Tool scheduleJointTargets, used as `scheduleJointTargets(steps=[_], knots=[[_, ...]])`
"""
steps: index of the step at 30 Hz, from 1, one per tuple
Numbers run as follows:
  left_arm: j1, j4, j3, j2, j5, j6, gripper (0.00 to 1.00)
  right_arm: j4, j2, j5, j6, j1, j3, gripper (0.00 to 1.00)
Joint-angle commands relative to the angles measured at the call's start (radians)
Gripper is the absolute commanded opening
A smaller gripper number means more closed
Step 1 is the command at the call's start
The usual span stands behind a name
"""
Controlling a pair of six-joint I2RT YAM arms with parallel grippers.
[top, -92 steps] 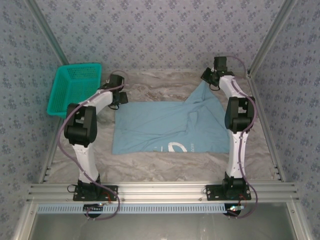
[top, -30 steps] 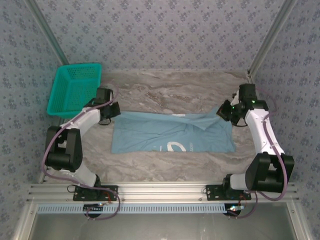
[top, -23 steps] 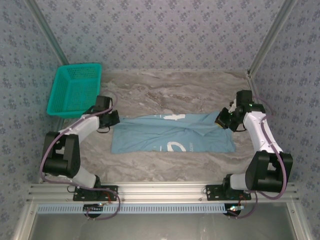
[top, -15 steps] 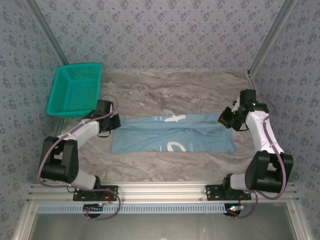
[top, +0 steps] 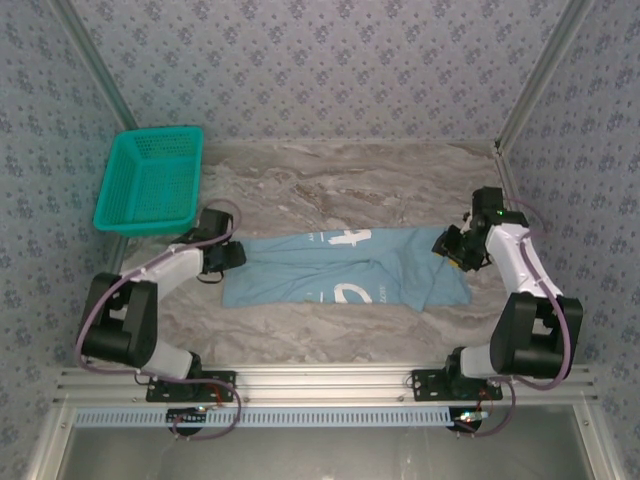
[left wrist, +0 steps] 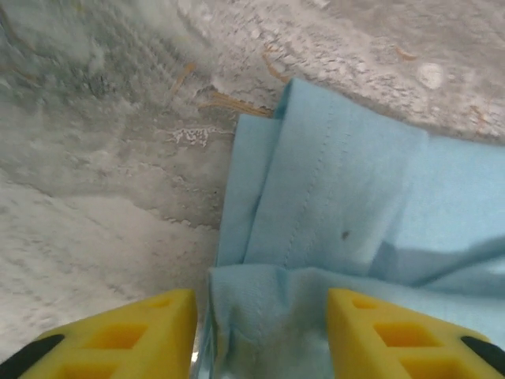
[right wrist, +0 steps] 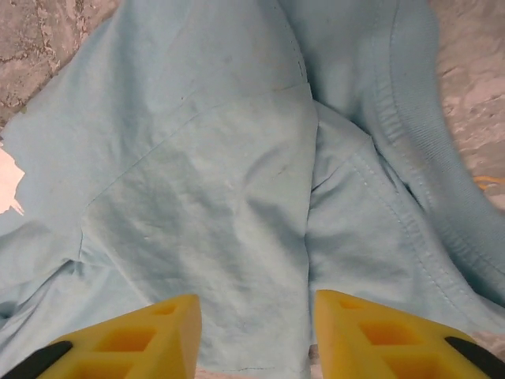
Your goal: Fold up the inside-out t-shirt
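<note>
Far half of the table (top: 340, 180) behind the t-shirt (top: 330, 272) is wide open, plus a bare strip on its near side. In the way: teal basket (top: 150, 178) far left, left arm (top: 170, 268) and right arm (top: 522, 262) at the shirt's ends, walls (top: 600, 200) close either side

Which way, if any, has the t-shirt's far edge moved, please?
Yes: the t-shirt has folded nearward, its far edge now further from the back wall.
</note>
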Motion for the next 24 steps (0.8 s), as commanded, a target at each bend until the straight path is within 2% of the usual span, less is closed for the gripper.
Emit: scheduleJointTargets(steps=[1,4,8,11,14,18,21,24], knots=[[-0.037,-0.020,-0.007,-0.124,-0.105,0.007,0.59,0.018,-0.068,0.101,0.008,0.096,-0.024,0.49],[-0.051,0.040,-0.024,-0.166,-0.003,0.005,0.66,0.036,-0.063,0.089,0.027,0.227,-0.039,0.51],[-0.092,0.129,-0.034,-0.157,0.131,0.001,0.68,0.065,0.007,0.137,0.027,0.386,-0.052,0.55],[-0.136,0.162,-0.027,-0.139,0.144,0.000,0.69,0.060,0.099,0.205,0.022,0.443,-0.037,0.56],[-0.151,0.160,-0.013,-0.115,0.144,-0.003,0.68,0.063,0.191,0.260,0.005,0.455,-0.022,0.53],[-0.161,0.142,0.012,-0.083,0.153,0.002,0.69,-0.010,0.272,0.335,-0.031,0.448,0.049,0.26],[-0.190,0.155,0.024,-0.070,0.176,0.023,0.69,-0.068,0.260,0.398,-0.058,0.427,0.081,0.22],[-0.229,0.196,0.034,-0.049,0.212,0.040,0.69,-0.082,0.251,0.355,-0.073,0.356,0.086,0.17]])
